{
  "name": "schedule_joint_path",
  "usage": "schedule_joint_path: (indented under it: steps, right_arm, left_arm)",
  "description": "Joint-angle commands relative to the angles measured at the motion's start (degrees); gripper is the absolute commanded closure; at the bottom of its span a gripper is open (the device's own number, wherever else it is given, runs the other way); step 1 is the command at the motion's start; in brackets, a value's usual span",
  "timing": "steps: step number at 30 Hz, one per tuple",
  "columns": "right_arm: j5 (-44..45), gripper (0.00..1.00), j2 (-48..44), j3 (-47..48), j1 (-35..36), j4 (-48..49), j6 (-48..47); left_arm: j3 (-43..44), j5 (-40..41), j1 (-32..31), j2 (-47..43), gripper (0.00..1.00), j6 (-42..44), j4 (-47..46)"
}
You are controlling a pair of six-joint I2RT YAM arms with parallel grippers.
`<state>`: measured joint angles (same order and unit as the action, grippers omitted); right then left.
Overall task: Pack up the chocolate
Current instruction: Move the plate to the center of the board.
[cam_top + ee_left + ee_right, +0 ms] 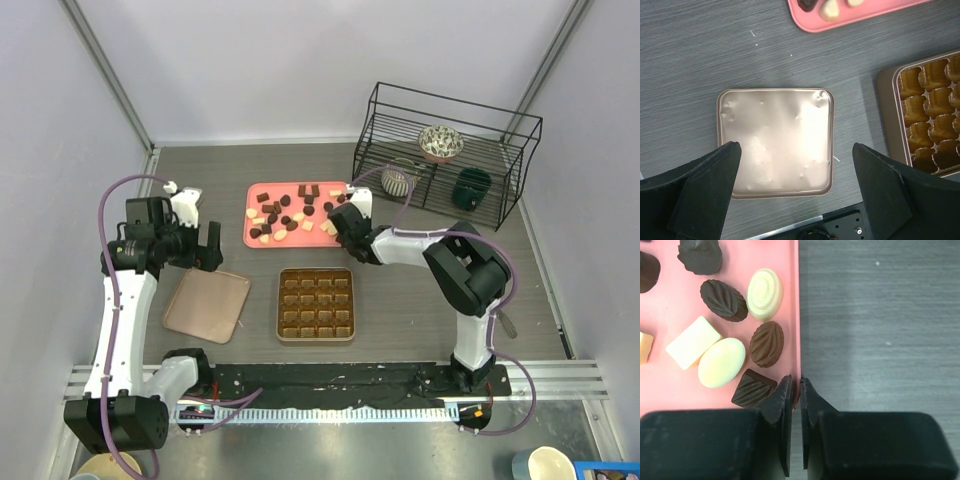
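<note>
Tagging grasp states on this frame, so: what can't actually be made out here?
1. Right wrist: whether the right end effector pinches the tray rim; its fingertips cover the contact.
2. Right wrist: a dark chocolate at the left edge, cut off.
3. Top: whether any box cell is filled; too small.
4. Left wrist: most of box and tray, cut off by right and top edges.

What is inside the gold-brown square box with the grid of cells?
The gold-brown square gridded box holds only empty golden cells; none is filled. Whatever lies beneath them is covered and cannot be seen.
</note>
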<state>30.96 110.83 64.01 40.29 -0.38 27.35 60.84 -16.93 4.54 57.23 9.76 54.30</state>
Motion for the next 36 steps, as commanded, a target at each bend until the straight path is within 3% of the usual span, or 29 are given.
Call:
schedule_joint_path:
  steps: [1, 10, 23, 25, 26, 29, 32, 36]
  right_arm:
    - [0.2, 0.92, -3.4, -7.3, 1.1, -8.4, 1.4]
    - [3.3, 0.94, -12.5, -15.6, 4.6, -13.6, 8.6]
    - [4.1, 0.91, -21.3, -20.9, 4.5, -18.0, 11.0]
    - [4.0, 0.80, -21.7, -20.2, 4.4, -18.8, 10.9]
    - [4.1, 0.64, -22.4, -19.9, 4.4, -19.0, 10.8]
    - [4.6, 0.35, -24.3, -17.5, 3.3, -22.3, 10.7]
    - [5.8, 0.25, -28.9, -14.5, 0.4, -26.9, 11.1]
    - [6.1, 0.24, -33.0, -11.3, -8.5, -36.7, 12.5]
  left_arm:
    - [1.5, -0.7, 0.4, -1.4, 0.00, 1.5, 0.9]
    - [1.3, -2.2, 0.3, -1.2, 0.00, 1.7, 1.3]
    - [1.0, -4.8, 0.4, -2.2, 0.00, 4.6, 4.4]
    - [0.9, -5.0, 0.4, -2.4, 0.00, 4.9, 4.5]
    - [0.8, -5.1, 0.3, -2.4, 0.00, 4.9, 4.6]
    - [0.8, -5.7, 0.3, -2.3, 0.00, 4.9, 4.8]
    - [0.9, -5.5, 0.4, -2.5, 0.00, 5.5, 5.3]
    - [0.4, -5.7, 0.4, -2.8, 0.00, 6.0, 4.6]
